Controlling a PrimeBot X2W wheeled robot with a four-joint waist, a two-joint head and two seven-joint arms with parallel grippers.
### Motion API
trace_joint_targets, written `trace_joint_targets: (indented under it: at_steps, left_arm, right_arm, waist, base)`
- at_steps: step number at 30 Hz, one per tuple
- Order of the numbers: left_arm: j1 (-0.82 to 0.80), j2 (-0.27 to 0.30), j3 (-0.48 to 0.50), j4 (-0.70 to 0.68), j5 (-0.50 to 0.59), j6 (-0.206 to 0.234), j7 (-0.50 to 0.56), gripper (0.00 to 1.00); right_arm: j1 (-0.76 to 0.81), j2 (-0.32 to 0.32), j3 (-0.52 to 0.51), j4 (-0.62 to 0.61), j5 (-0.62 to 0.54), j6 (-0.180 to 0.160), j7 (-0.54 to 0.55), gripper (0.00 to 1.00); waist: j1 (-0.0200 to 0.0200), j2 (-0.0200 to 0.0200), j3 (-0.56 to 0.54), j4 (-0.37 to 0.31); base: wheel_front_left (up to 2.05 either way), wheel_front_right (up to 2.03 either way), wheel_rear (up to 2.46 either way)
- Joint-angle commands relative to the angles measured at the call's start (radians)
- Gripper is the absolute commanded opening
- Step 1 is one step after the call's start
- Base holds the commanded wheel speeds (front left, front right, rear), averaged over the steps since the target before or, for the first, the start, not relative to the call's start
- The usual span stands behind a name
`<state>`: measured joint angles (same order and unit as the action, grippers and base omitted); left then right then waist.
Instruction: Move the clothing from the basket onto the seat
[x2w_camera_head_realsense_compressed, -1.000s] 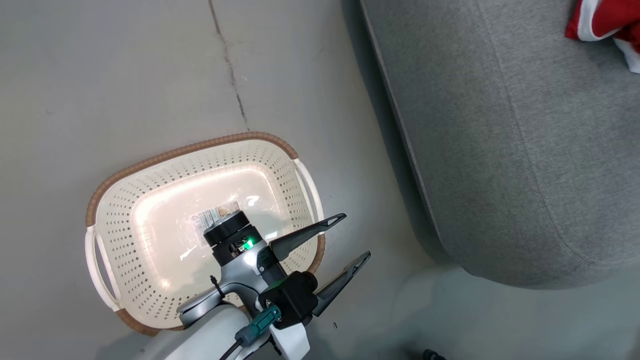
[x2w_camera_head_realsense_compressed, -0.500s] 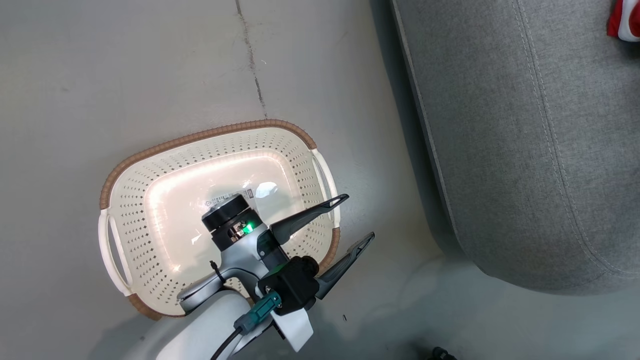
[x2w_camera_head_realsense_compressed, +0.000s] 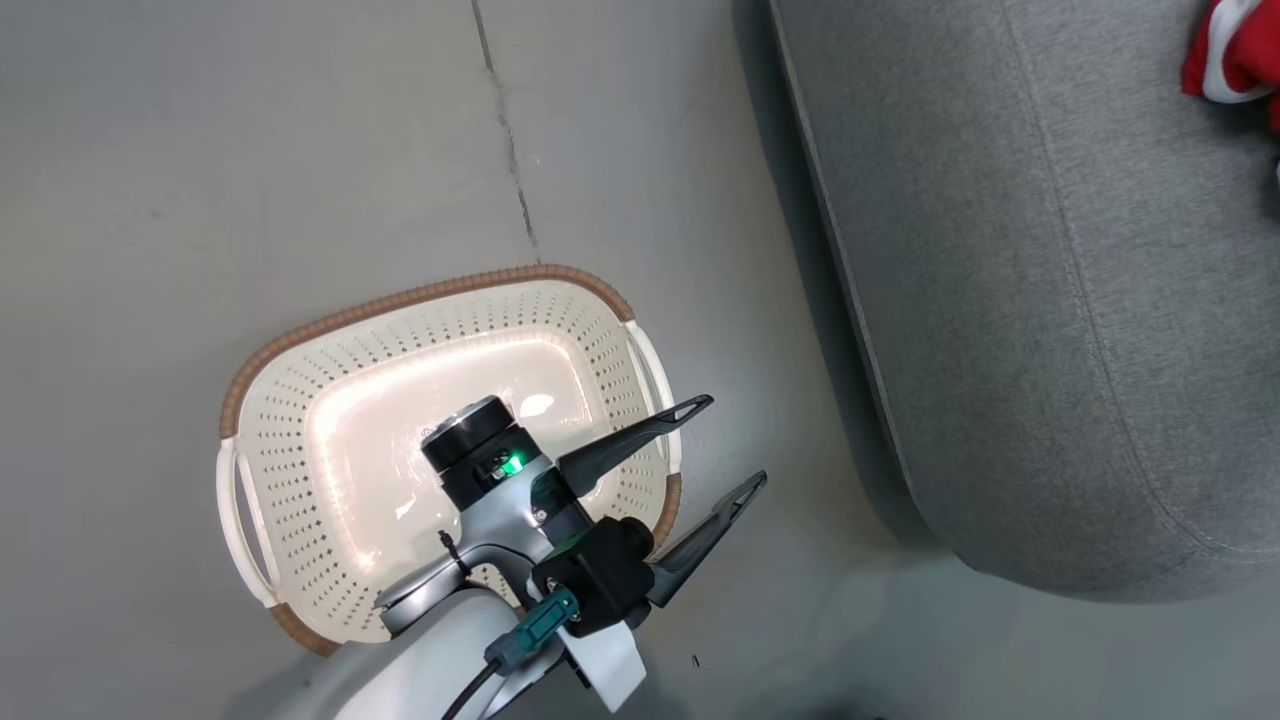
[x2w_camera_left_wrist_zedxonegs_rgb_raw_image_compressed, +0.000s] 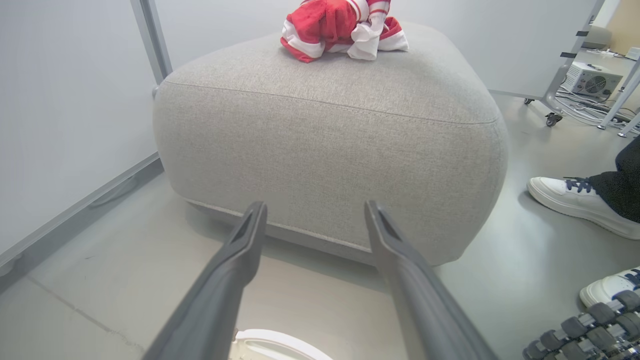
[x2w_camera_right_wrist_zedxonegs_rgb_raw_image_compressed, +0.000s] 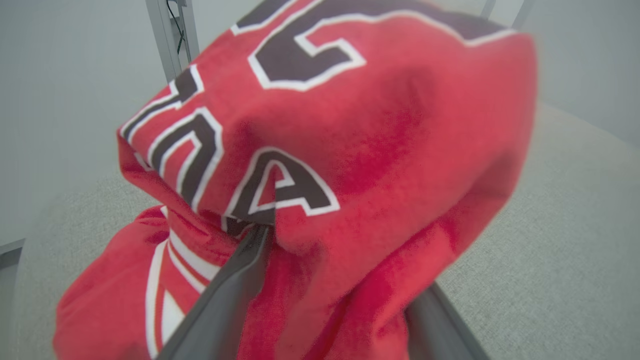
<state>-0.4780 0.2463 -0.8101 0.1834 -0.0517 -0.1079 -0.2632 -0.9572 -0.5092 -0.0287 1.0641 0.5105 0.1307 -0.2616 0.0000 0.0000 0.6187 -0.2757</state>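
The cream basket (x2w_camera_head_realsense_compressed: 300, 440) with a brown rim stands on the floor, its visible bottom bare. My left gripper (x2w_camera_head_realsense_compressed: 728, 443) hangs open over the basket's right end and points at the grey seat (x2w_camera_head_realsense_compressed: 1050, 300). In the left wrist view the left gripper (x2w_camera_left_wrist_zedxonegs_rgb_raw_image_compressed: 315, 207) faces the seat (x2w_camera_left_wrist_zedxonegs_rgb_raw_image_compressed: 330, 135), where red and white clothing (x2w_camera_left_wrist_zedxonegs_rgb_raw_image_compressed: 345, 27) lies bunched on top. A corner of the clothing (x2w_camera_head_realsense_compressed: 1225, 55) also shows at the head view's top right. My right gripper (x2w_camera_right_wrist_zedxonegs_rgb_raw_image_compressed: 325, 250) is over the seat (x2w_camera_right_wrist_zedxonegs_rgb_raw_image_compressed: 565, 235) with its fingers (x2w_camera_right_wrist_zedxonegs_rgb_raw_image_compressed: 235, 295) apart, and a red lettered garment (x2w_camera_right_wrist_zedxonegs_rgb_raw_image_compressed: 360, 150) is draped over them.
A person's white shoe (x2w_camera_left_wrist_zedxonegs_rgb_raw_image_compressed: 575, 205) rests on the floor right of the seat, with dumbbells (x2w_camera_left_wrist_zedxonegs_rgb_raw_image_compressed: 590, 330) nearer me. A white wall panel (x2w_camera_left_wrist_zedxonegs_rgb_raw_image_compressed: 65, 100) runs along the seat's left side. A wheeled frame and cables (x2w_camera_left_wrist_zedxonegs_rgb_raw_image_compressed: 590, 85) stand behind. A crack (x2w_camera_head_realsense_compressed: 510, 150) crosses the grey floor.
The head camera has shifted a little, so basket and seat sit slightly differently in the picture. My left gripper stays open in the same place over the basket's right end.
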Motion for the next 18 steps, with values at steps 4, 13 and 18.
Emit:
trace_joint_targets:
  at_steps: [4, 13, 18]
  left_arm:
    - [0.014, -0.022, -0.005, 0.007, -0.011, -0.004, -0.001, 1.0]
    - [0.051, -0.085, 0.005, 0.009, -0.034, -0.007, -0.001, 1.0]
    - [0.085, -0.12, 0.015, 0.005, -0.041, -0.011, -0.001, 1.0]
  right_arm:
    - [0.044, -0.018, 0.035, -0.048, 0.006, 0.0, -0.006, 1.0]
    - [0.153, -0.047, 0.12, -0.226, -0.061, 0.0, -0.006, 1.0]
    - [0.197, -0.069, 0.141, -0.342, -0.079, 0.0, -0.005, 1.0]
  waist:
    - [0.0, 0.0, -0.075, -0.01]
    - [0.0, 0.0, -0.231, -0.026]
    - [0.0, 0.0, -0.311, -0.022]
  base:
    - [0.0, 0.0, 0.0]
    - [0.0, 0.0, 0.0]
    - [0.0, 0.0, 0.0]
